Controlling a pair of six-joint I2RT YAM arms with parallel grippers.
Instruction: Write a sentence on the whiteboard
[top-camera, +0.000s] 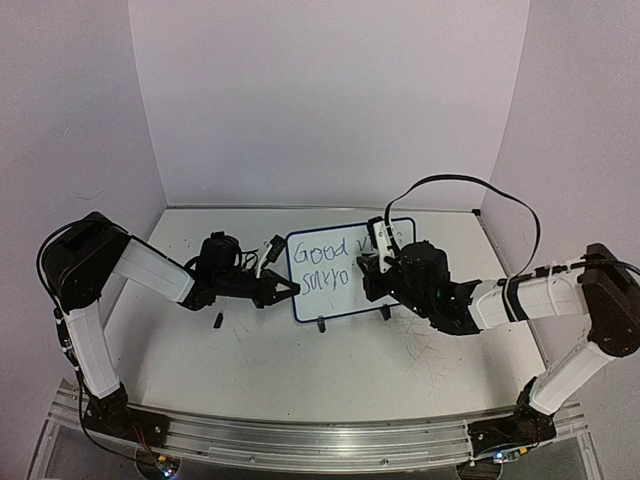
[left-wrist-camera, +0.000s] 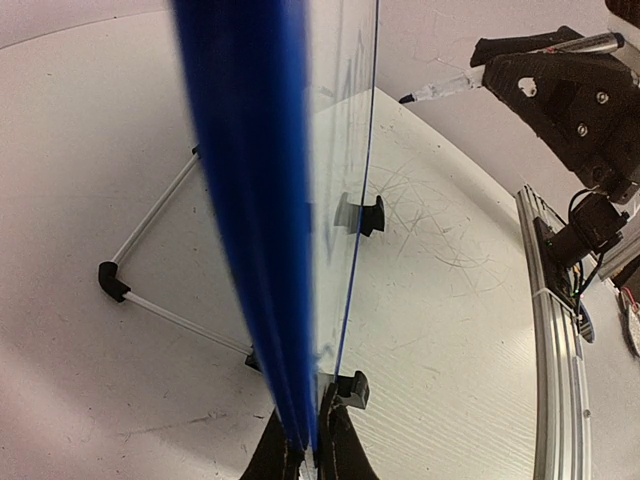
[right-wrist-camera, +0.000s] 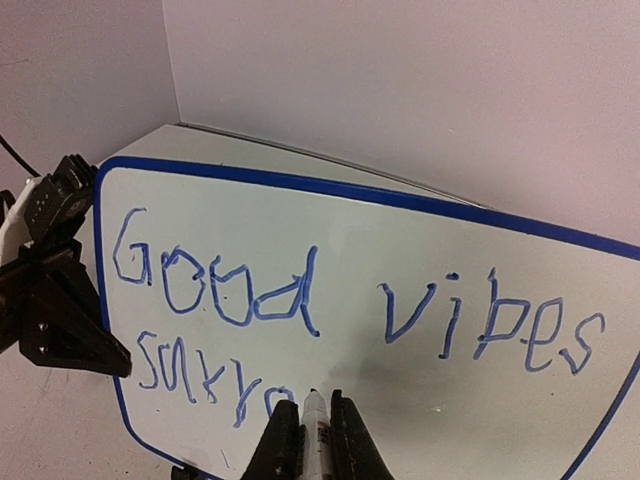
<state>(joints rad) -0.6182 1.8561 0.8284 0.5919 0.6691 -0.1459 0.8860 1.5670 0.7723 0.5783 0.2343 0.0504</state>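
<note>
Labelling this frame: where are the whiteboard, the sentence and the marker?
whiteboard (right-wrist-camera: 380, 240): right wrist view, bare white surface.
sentence (right-wrist-camera: 308, 295): right wrist view, "d" of "Good".
marker (right-wrist-camera: 316, 425): right wrist view, white barrel near tip.

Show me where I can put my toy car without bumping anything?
The widest bare patch is the near tabletop, between the feet of the whiteboard and the metal rail. A narrower strip runs between the board and the back wall. The middle is crowded: the left gripper clamps the board's left edge, and the right gripper holds a marker at its face.

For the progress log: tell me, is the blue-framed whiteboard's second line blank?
No, blue scrawled lettering sits under "Good" on the blue-framed whiteboard.
</note>
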